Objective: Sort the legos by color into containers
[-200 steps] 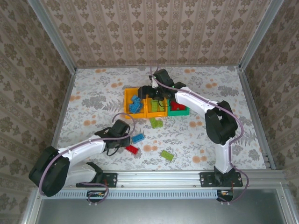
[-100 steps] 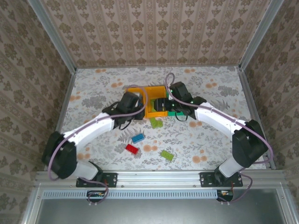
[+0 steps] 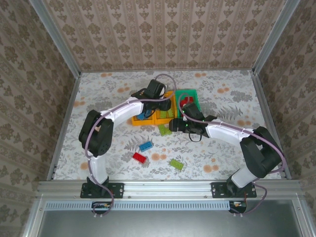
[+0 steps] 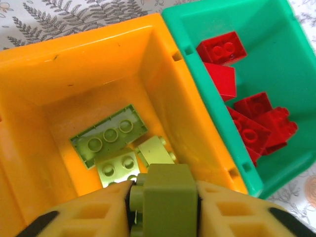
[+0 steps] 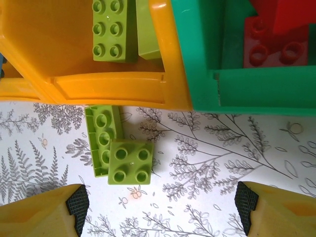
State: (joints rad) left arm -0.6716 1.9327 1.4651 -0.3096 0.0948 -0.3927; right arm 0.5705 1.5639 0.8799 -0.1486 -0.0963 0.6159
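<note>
Since a second ago the left arm has swung away from the loose bricks at the near left of the worktop (image 3: 98, 98) and up to the row of containers, while the right arm has drawn back from over those containers to the open surface just in front of them. We see the left pincer (image 4: 164, 197) now hanging above the middle orange bin (image 4: 89, 69), clenched on a lime green brick (image 4: 165, 180) that sits between its two yellow fingers. Below it, on the floor of that bin, lie three more lime pieces (image 4: 108, 136) (one long and flat, two smaller). Touching the bin's right wall is the green bin (image 4: 247, 19), which holds a heap of red bricks (image 4: 256, 123).

We find the right pincer (image 5: 163, 202) spread wide and empty, low over the worktop. Ahead of it lie a long lime brick (image 5: 101, 133) and a square lime brick (image 5: 130, 162), touching each other and just beside the orange bin's near wall.

Nearer the arm bases, the loose blue brick (image 3: 145, 146), red brick (image 3: 139, 157) and lime brick (image 3: 176, 164) lie where they lay before, well apart from both pincers.
</note>
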